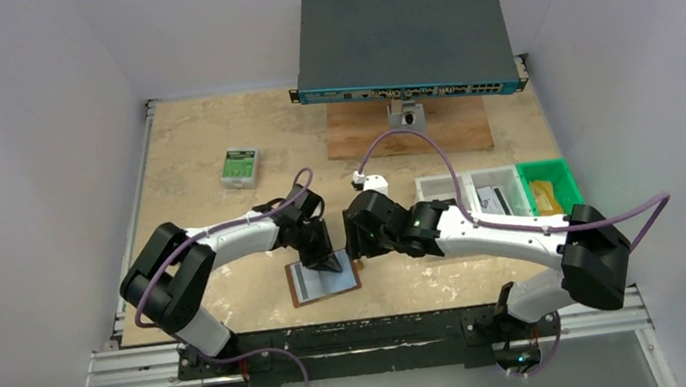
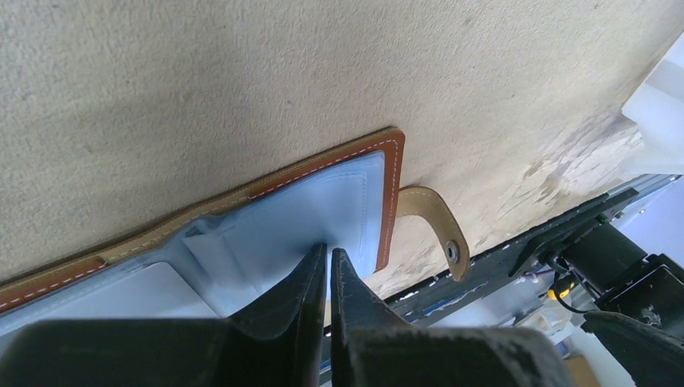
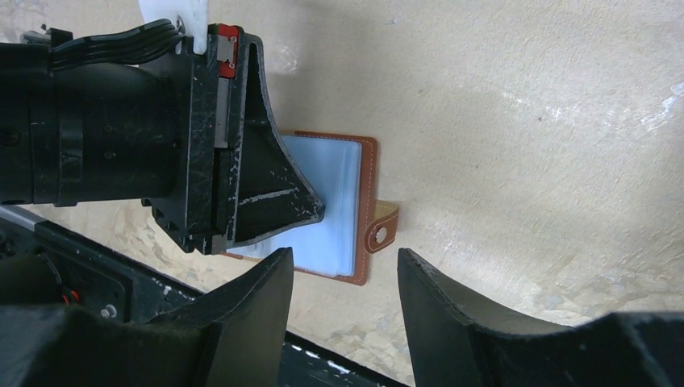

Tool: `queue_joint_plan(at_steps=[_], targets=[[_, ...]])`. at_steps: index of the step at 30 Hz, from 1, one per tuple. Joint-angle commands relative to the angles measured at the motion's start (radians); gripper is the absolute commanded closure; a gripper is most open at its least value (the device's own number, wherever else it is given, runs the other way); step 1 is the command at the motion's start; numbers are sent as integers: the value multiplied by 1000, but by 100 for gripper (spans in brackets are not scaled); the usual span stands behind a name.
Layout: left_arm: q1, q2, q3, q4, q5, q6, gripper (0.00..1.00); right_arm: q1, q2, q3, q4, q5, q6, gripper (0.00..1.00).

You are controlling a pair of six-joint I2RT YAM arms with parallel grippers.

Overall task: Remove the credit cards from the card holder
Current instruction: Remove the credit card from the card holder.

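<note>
Beneath the small brown leather folding card holder point(image 1: 316, 288), widest of all: beige mottled tabletop point(image 1: 215, 150). Far beyond the card holder, at the back edge: large flat grey-blue metal network switch point(image 1: 404, 38), ports along the near face, resting on a bare wooden board point(image 1: 454, 125). Either side of the card holder: two white-and-black robot arms, left arm point(image 1: 226, 235) reaching in from its left, right arm point(image 1: 511, 230) from its right, both wrists bent down close to it. Well to the right of the card holder and a little farther back: a row of small plastic containers, two white bins point(image 1: 436, 182) and one green bin point(image 1: 570, 187), contents too small to tell.

Next in size, the card holder itself: lies open and flat near the front edge, grey-blue inner pockets facing up, white stitching along the brown border. Well apart behind it and a little to the left: small green-and-white box point(image 1: 239, 166).

Over the right-hand panel of the card holder: left gripper point(image 2: 329, 251), black fingers pressed almost together, tips down on the pale pocket; cannot tell whether pinching anything thin. Just right of the card holder: right gripper point(image 3: 345, 262), fingers spread, nothing between them, near the snap end. Smallest, sticking out from the right edge of the card holder: tan snap tab point(image 2: 440, 222), curled, metal stud at its end.
</note>
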State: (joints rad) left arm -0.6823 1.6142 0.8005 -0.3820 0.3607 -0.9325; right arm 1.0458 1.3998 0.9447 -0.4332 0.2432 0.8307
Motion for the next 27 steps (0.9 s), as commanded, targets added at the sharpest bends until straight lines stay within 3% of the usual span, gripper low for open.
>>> queue_joint_plan(at_steps=[1, 7, 13, 20, 27], targets=[[-7, -19, 35, -12, -15, 3, 94, -5, -8, 6, 28, 3, 9, 49], [-5, -135, 73, -99, -49, 23, 90, -5, -21, 6, 38, 6, 8, 49], [20, -286, 83, -213, -118, 45, 85, -6, -30, 7, 70, -32, 5, 41], [124, -484, 45, -374, -198, 111, 75, -5, -15, 10, 160, -107, -6, 30], [210, -579, -36, -434, -206, 151, 73, -3, 100, 25, 287, -239, 0, 31]])
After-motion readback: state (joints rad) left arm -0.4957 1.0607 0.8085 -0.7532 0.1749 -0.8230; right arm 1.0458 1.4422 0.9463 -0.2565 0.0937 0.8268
